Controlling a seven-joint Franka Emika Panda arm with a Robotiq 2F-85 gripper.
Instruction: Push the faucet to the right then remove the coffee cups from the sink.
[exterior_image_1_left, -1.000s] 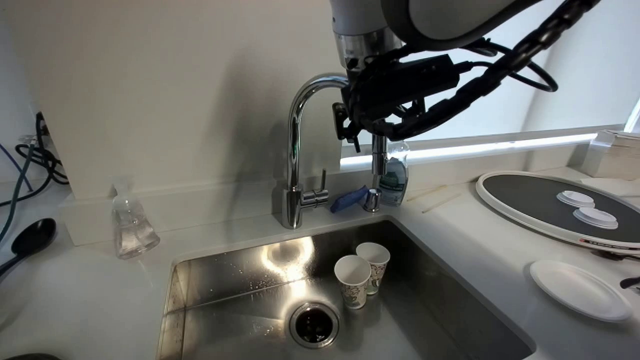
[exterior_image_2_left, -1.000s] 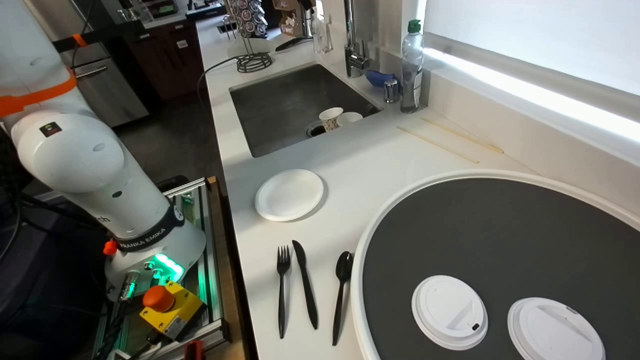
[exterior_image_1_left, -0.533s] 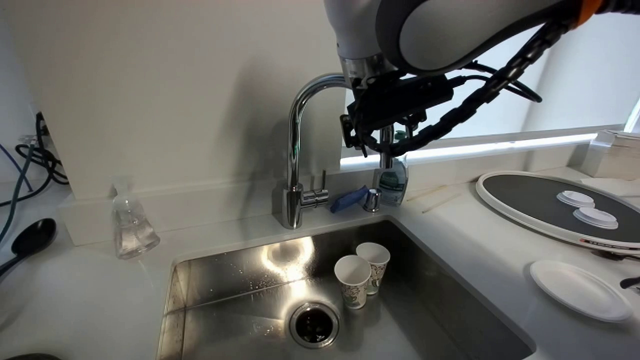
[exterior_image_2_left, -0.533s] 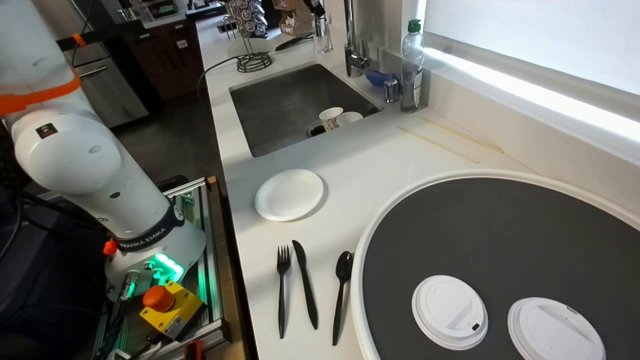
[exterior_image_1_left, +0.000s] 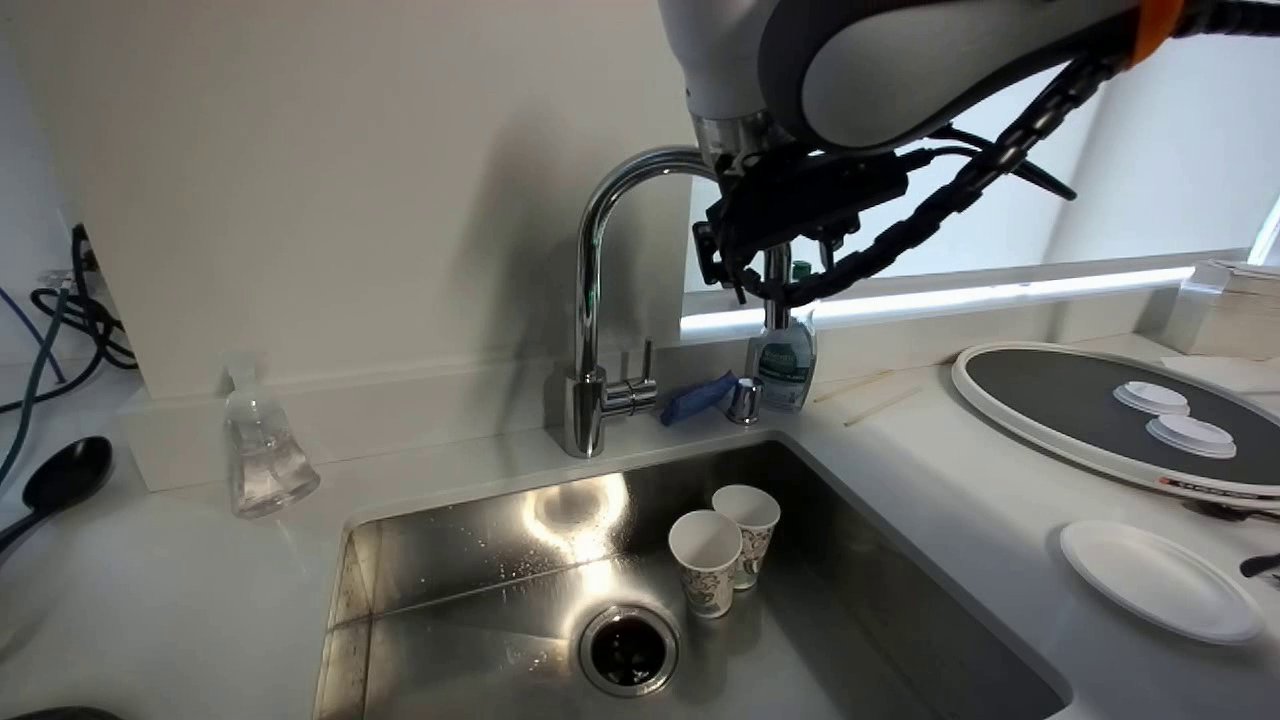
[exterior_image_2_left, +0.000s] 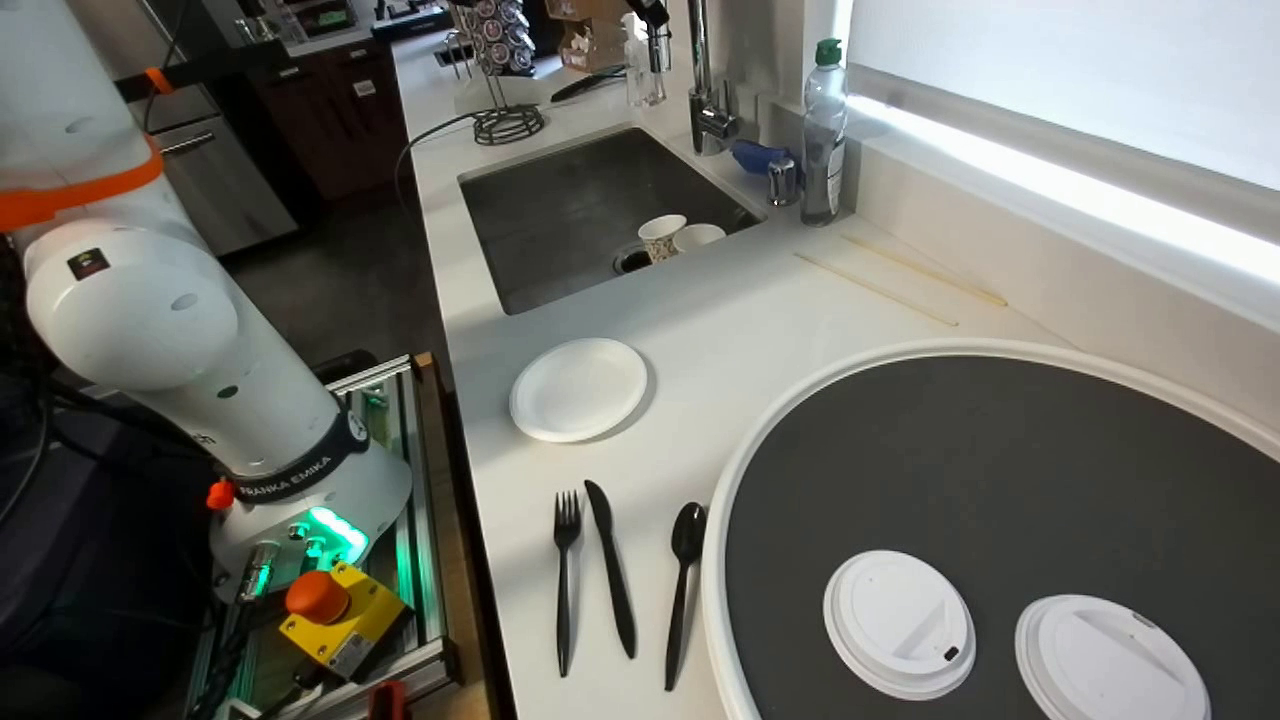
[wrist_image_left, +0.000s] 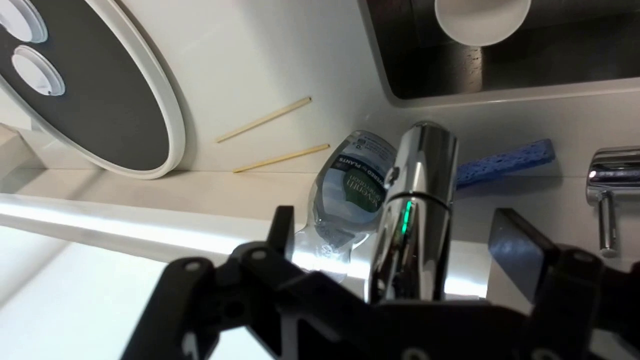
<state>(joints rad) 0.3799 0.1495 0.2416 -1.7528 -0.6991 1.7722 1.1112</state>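
The chrome faucet (exterior_image_1_left: 588, 290) stands behind the sink (exterior_image_1_left: 480, 650), its arched spout turned to the right in an exterior view. It also shows in an exterior view (exterior_image_2_left: 700, 85). In the wrist view the spout end (wrist_image_left: 425, 200) lies between my open fingers (wrist_image_left: 397, 225), with gaps on both sides. In an exterior view the wrist hides the fingers and part of the spout. Two paper coffee cups, a front cup (exterior_image_1_left: 706, 570) and a rear cup (exterior_image_1_left: 755, 525), stand upright in the sink, right of the drain. The wrist view shows one cup (wrist_image_left: 482, 20).
A clear soap bottle (wrist_image_left: 350, 190) stands close behind the spout end. A blue sponge (exterior_image_1_left: 698, 398) and a chrome cap (exterior_image_1_left: 745, 400) are on the back ledge. Wooden sticks (exterior_image_2_left: 880, 290), a white plate (exterior_image_2_left: 580, 390) and a round grey tray (exterior_image_2_left: 960, 450) lie right of the sink.
My arm and gripper have moved right in an exterior view, and the spout end has swung right with them, over the back ledge. The cups have not moved.
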